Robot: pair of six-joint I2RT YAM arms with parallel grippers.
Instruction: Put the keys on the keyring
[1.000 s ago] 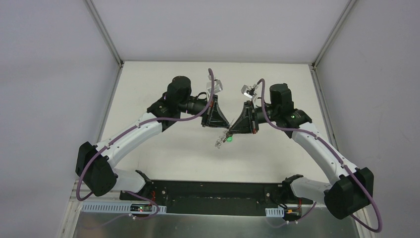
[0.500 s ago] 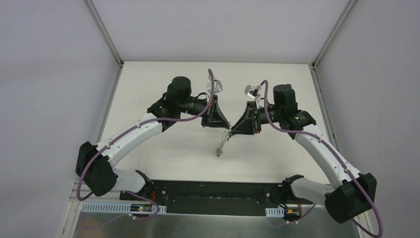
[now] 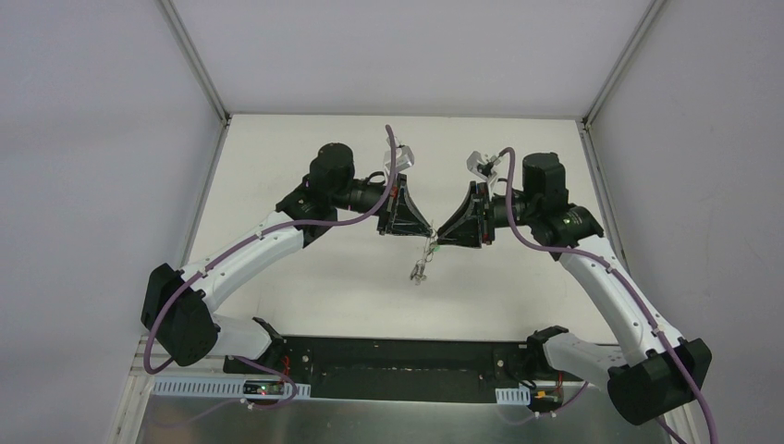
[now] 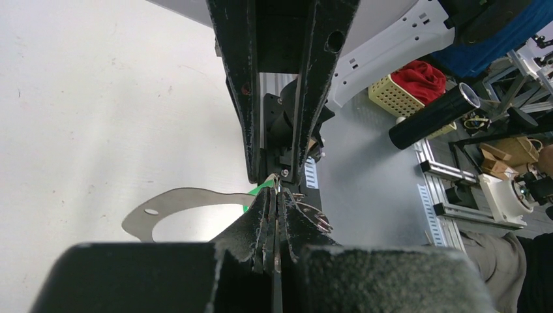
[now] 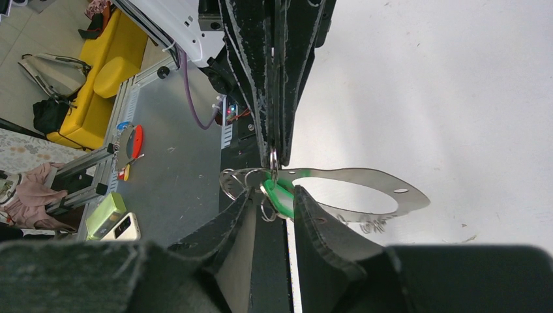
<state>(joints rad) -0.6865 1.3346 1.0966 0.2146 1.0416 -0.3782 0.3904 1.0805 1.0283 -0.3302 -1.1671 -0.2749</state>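
My left gripper and right gripper meet tip to tip above the middle of the table. In the left wrist view my left gripper is shut on a small silver ring. The keyring, a wide silver loop, hangs below it, with small wire rings beside it. It also shows in the left wrist view and dangles in the top view. My right gripper has its jaws narrowly apart, around the key's green head. The black tag is hidden.
The white table is walled on three sides. The black base plate of the arms lies along its near edge. A grey metal bench lies beyond that edge.
My right arm has drawn back to the right and its wrist has turned. The green key head, seen below the tips a second ago, is now partly hidden from above. The hanging keyring has swung slightly.
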